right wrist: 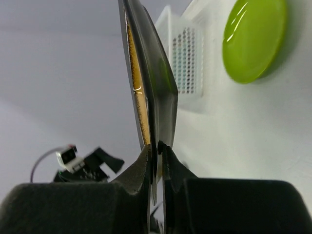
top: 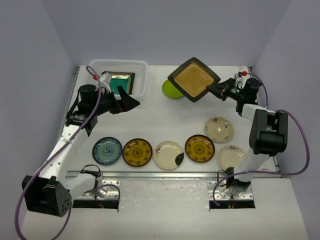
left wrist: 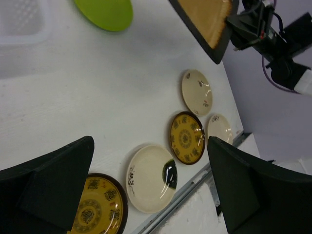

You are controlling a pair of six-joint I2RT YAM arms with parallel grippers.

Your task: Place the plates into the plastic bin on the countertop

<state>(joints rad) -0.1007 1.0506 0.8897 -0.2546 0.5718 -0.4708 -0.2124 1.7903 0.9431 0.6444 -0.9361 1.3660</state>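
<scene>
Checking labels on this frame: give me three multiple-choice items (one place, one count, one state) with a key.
1. Where is the teal plate?
A) in the bin
B) on the countertop
C) in the left gripper

2. How many yellow-brown plates are there?
A) one
B) two
C) four

3. The right gripper is:
A) open, empty
B) shut on the amber plate
C) shut, empty

Key:
1 A: it sits within the bin's walls.
2 B: the top view shows just two, both in the near row.
3 B: it pinches the plate's edge, holding it in the air.
</scene>
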